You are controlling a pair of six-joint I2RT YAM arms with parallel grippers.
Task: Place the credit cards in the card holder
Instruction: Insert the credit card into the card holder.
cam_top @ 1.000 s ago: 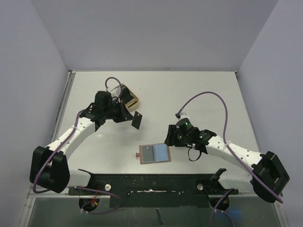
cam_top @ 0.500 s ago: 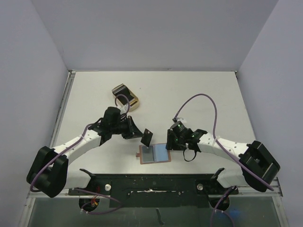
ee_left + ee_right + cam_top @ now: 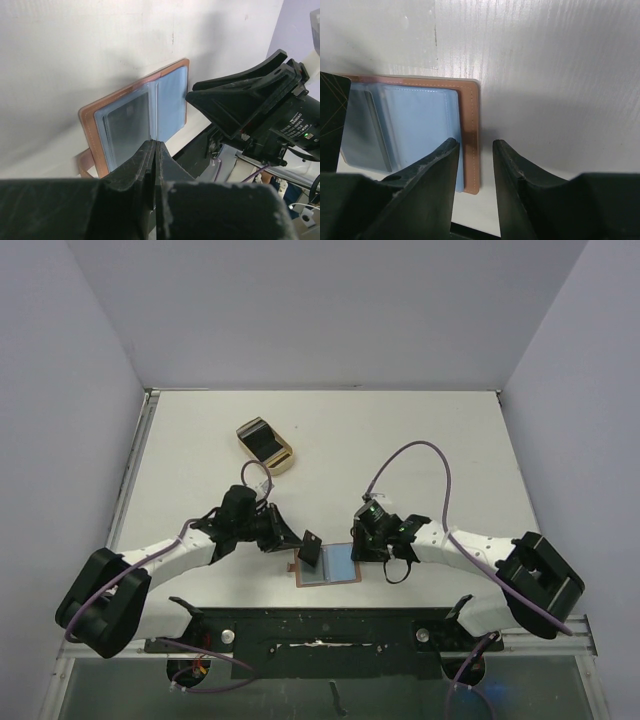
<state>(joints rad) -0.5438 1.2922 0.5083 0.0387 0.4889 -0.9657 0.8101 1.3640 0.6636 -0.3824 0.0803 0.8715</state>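
Left gripper clamps one dark card above one card holder (lying open); right gripper gapes.

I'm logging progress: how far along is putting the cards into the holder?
Done: one grey card in the left pocket of the card holder. In hand: left gripper holds a dark card over it; right gripper straddles its edge. Left: dark cards in the tan tray, count unclear.
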